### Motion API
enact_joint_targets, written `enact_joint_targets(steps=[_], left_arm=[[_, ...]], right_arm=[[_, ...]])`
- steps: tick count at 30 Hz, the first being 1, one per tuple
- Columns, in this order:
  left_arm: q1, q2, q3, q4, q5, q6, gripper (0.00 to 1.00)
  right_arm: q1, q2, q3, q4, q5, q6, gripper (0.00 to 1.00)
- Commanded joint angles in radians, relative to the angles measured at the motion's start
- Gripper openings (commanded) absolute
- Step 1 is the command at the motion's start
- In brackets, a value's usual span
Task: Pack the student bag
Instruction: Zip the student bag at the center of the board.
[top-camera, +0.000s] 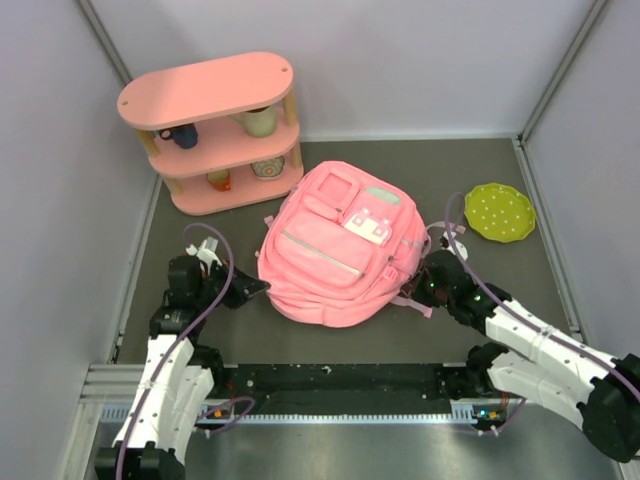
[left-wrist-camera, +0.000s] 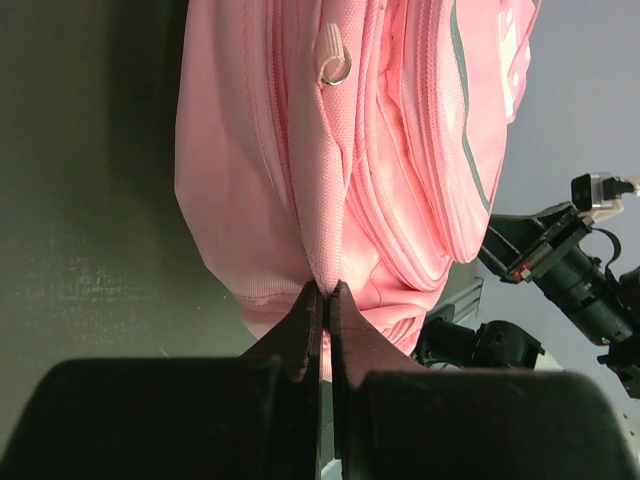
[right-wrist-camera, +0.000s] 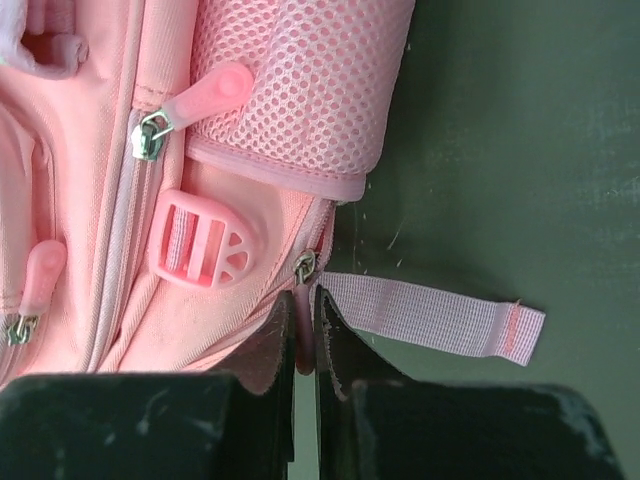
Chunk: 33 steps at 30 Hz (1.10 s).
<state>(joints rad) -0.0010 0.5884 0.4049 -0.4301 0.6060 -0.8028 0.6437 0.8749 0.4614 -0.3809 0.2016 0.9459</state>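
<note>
The student bag (top-camera: 335, 245), a big soft pink backpack with a white-and-pink patch, lies flat in the middle of the table. My left gripper (top-camera: 262, 288) is at the bag's left edge, shut on a fold of its pink fabric (left-wrist-camera: 322, 275). My right gripper (top-camera: 428, 283) is at the bag's right side, shut on a pink zipper pull (right-wrist-camera: 304, 335) that hangs from a metal slider (right-wrist-camera: 304, 266). A pink strap end (right-wrist-camera: 430, 315) lies beside the right fingers. A mesh side pocket (right-wrist-camera: 300, 80) and a pink buckle (right-wrist-camera: 205, 240) show above them.
A pink oval three-tier shelf (top-camera: 210, 130) with cups and small items stands at the back left. A green dotted plate (top-camera: 499, 211) lies at the back right. Grey walls close in the table on three sides.
</note>
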Motion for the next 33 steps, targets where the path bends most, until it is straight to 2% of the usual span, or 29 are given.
enact_joint_targets(steps=[1, 6, 10, 15, 18, 20, 21, 22, 26, 27, 30, 33], left_arm=[[0.064, -0.009, 0.063, 0.060, -0.065, 0.053, 0.00], [0.078, -0.004, 0.060, 0.067, -0.049, 0.054, 0.00], [0.081, -0.004, 0.058, 0.062, -0.042, 0.063, 0.00], [0.081, -0.007, 0.048, 0.060, -0.035, 0.076, 0.00], [0.081, -0.006, 0.026, 0.082, 0.004, 0.070, 0.00], [0.082, -0.007, 0.020, 0.088, 0.023, 0.077, 0.00], [0.082, -0.009, 0.018, 0.085, 0.028, 0.085, 0.00], [0.082, -0.009, 0.018, 0.071, 0.032, 0.086, 0.00], [0.081, -0.016, 0.005, 0.080, 0.070, 0.093, 0.00], [0.081, -0.016, 0.005, 0.082, 0.090, 0.102, 0.04], [0.079, -0.016, 0.009, 0.082, 0.124, 0.103, 0.07], [0.073, -0.018, 0.014, 0.079, 0.149, 0.105, 0.09]], right_arm=[[-0.117, 0.044, 0.017, -0.105, 0.232, -0.062, 0.00], [-0.173, 0.075, -0.001, 0.011, 0.231, -0.108, 0.00], [-0.216, 0.107, -0.017, 0.143, 0.170, -0.150, 0.00], [-0.248, 0.127, 0.003, 0.146, 0.148, -0.173, 0.00], [-0.248, 0.075, 0.005, 0.136, 0.137, -0.179, 0.13], [-0.246, 0.012, 0.011, 0.107, 0.147, -0.182, 0.39], [-0.248, -0.011, 0.016, 0.100, 0.150, -0.180, 0.58], [-0.248, -0.037, 0.020, 0.093, 0.144, -0.182, 0.73], [-0.248, -0.152, 0.042, 0.050, 0.130, -0.199, 0.82], [-0.246, -0.184, 0.055, 0.031, 0.124, -0.202, 0.82], [-0.246, -0.195, 0.080, 0.025, 0.041, -0.206, 0.84], [-0.248, -0.140, 0.098, 0.022, -0.115, -0.190, 0.84]])
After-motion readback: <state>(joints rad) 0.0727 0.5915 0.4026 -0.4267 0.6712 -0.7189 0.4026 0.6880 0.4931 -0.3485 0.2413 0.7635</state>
